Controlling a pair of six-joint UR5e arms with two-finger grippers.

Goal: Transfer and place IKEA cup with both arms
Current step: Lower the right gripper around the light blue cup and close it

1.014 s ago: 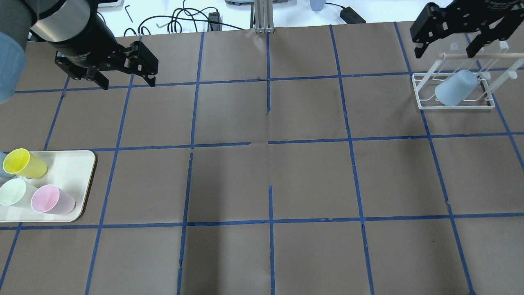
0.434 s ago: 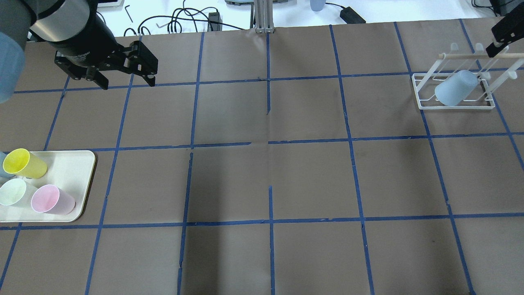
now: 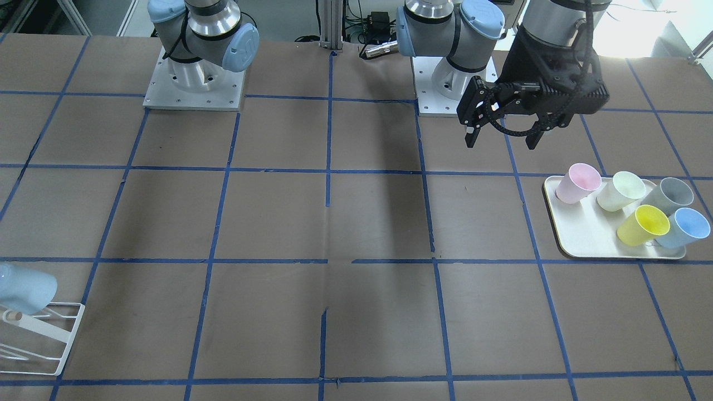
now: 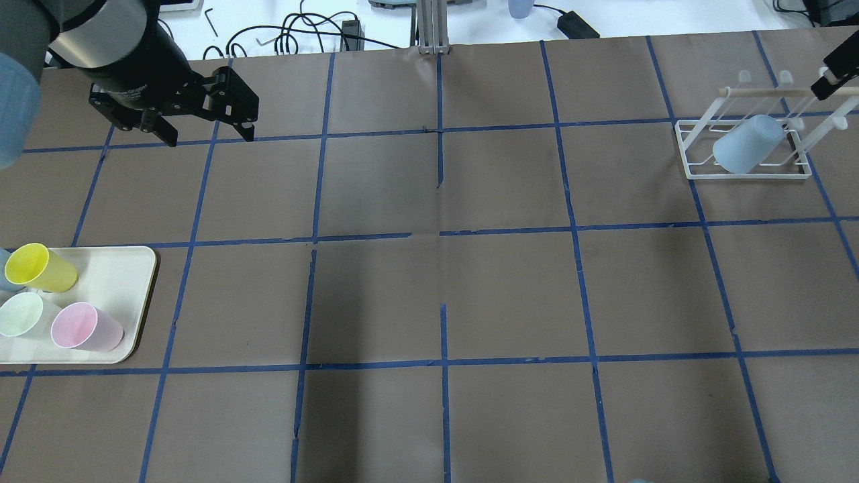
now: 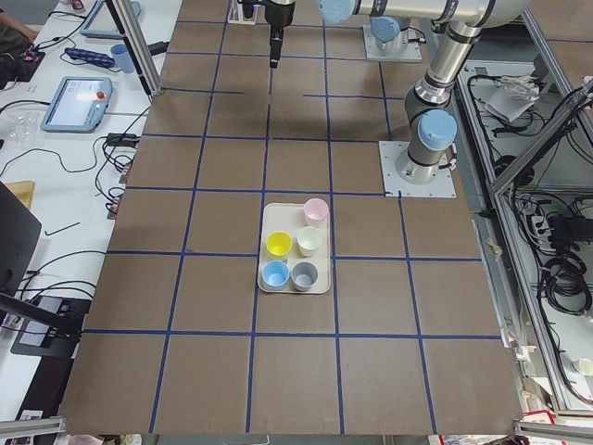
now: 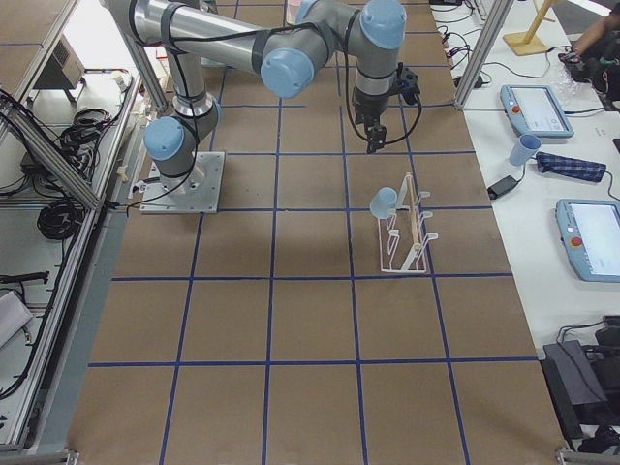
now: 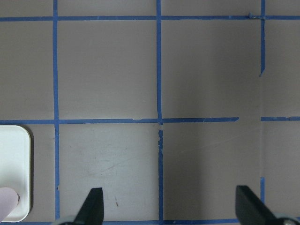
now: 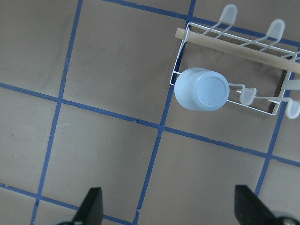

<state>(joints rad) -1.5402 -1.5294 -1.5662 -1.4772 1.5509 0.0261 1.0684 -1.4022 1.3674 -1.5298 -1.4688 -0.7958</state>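
Observation:
The IKEA cup (image 4: 747,144), a pale sky-blue tumbler, hangs upside down and tilted on a peg of the white wire rack (image 4: 691,161) at the far right. It also shows in the right wrist view (image 8: 202,89) and the front view (image 3: 22,288). My right gripper (image 8: 171,208) is open and empty, raised away from the rack, and only its edge (image 4: 832,74) shows overhead. My left gripper (image 4: 209,137) is open and empty, raised over the table at the far left; the front view (image 3: 501,142) shows it too.
A cream tray (image 3: 557,223) on my left holds a second blue cup (image 3: 685,227), a yellow cup (image 3: 646,224), a grey cup (image 3: 668,195), a pale green cup (image 3: 619,190) and a pink cup (image 3: 579,182). Blue tape lines grid the brown table.
My right gripper has moved from above the rack off toward the right edge of the overhead view. The cup stays on the rack. My left gripper has not moved.

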